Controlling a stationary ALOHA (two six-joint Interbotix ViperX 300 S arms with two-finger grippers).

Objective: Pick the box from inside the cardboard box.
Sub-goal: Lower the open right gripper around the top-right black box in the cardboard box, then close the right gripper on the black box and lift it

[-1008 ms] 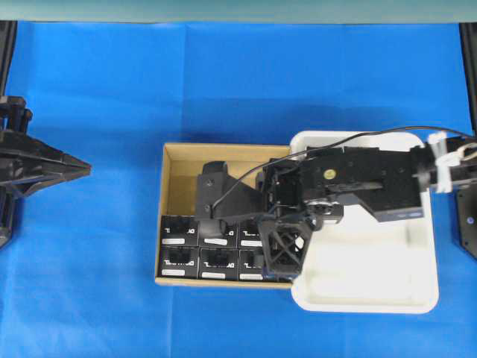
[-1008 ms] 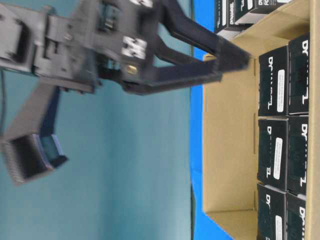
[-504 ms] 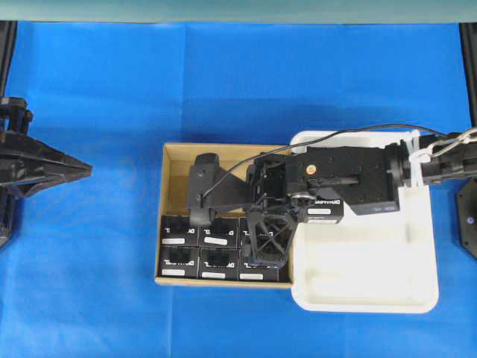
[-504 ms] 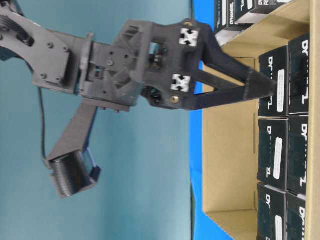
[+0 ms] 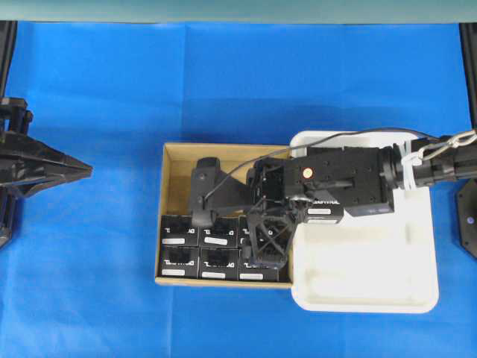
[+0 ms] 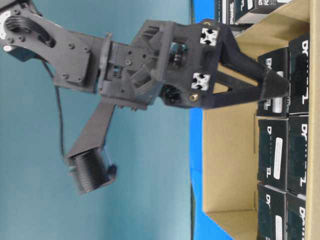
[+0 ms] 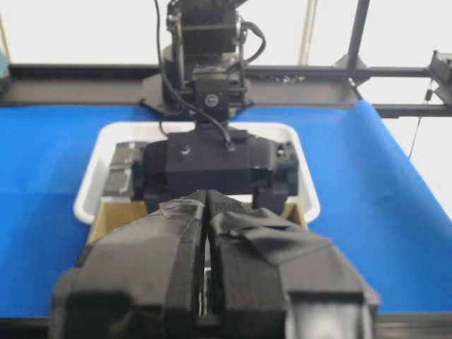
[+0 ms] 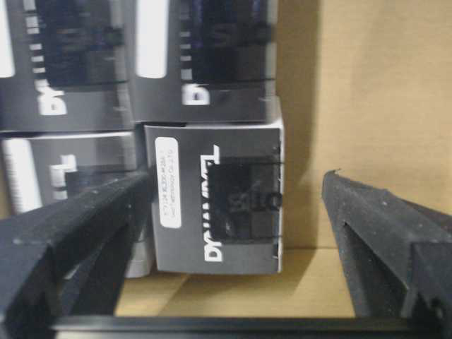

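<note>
I am reaching my right pincer down into the cardboard box, with its two fingers spread as wide as they go and gripping nothing. The box I am facing, black with white lettering and a white label, is sitting just ahead of the pincer and between the lines of its fingers, resting on the carton's tan floor. I cannot tell whether either finger is touching it. More black boxes are packed beyond it and to its left side, touching one another. Behind my pincer, under my wrist, the white tray is lying on the blue worktop, butted against the carton's wall. My left pincer is hanging well apart from all this, clenched with its padded fingers pressed together on nothing.
</note>
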